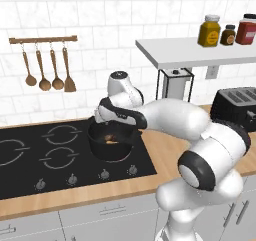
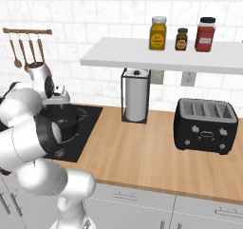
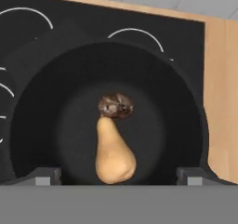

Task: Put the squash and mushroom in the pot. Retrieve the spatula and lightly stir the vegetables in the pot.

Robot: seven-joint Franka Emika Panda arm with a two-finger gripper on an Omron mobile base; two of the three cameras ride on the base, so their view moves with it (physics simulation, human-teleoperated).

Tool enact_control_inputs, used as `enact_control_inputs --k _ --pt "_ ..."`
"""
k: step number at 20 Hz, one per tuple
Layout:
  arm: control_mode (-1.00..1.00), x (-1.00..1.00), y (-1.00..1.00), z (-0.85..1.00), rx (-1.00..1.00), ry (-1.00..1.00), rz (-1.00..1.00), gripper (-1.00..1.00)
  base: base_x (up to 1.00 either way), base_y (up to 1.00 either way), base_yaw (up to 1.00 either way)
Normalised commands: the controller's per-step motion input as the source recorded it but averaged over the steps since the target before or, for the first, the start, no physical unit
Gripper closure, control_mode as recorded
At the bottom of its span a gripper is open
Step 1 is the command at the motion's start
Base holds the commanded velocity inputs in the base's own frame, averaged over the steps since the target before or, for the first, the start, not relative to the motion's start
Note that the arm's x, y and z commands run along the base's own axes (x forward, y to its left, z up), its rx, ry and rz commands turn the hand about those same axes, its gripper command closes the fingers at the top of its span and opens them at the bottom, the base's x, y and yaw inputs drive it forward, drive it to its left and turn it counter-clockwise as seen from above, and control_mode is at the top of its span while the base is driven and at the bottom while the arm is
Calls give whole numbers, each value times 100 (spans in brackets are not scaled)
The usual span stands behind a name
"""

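A round, deep black pot (image 3: 186, 107) sits on the black glass cooktop (image 1: 30, 165), directly under the white arm's two-finger pincer (image 3: 118, 175). The pincer hangs just above the pot's mouth, pointing straight down into it, with its two dark fingertips (image 3: 44, 175) spread wide apart and nothing between them.

Inside the pot, on its dark floor, lie two vegetables. A tan, pear-shaped butternut squash (image 3: 113, 155) rests on its side, its fat end nearest the pincer's fingertips and its narrow neck pointing away. A small, dark brown mushroom (image 3: 115, 105) lies at the tip of that neck, touching it, a little farther from the pincer. From the left base view, the same pot (image 1: 111, 150) appears on the cooktop's right-hand burner, with the arm's hand covering most of its opening and a glimpse of something orange-brown inside.

Well away from the pincer, to its left on the white tiled wall, a wooden rail (image 1: 43, 39) holds four brown wooden utensils (image 1: 49, 70) hanging in a row. To the pincer's right, on the wooden countertop (image 2: 137, 152), stand a paper towel roll in a black wire holder (image 2: 136, 96) and, farther right, a black four-slot toaster (image 2: 205, 125). Above these, a white shelf (image 2: 161, 57) carries three jars: one amber (image 2: 158, 33), one small and dark (image 2: 181, 39), one red (image 2: 205, 34).
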Motion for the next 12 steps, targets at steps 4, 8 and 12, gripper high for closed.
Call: enact_control_inputs --k 4,8,12 --pt "-100 -74 -77 90 8 0 -14 -100 0 0 0" --pt "-100 -62 -90 42 1 1 -19 -100 0 0 0" --pt "-100 -53 -72 2 0 6 -19 -100 0 0 0"
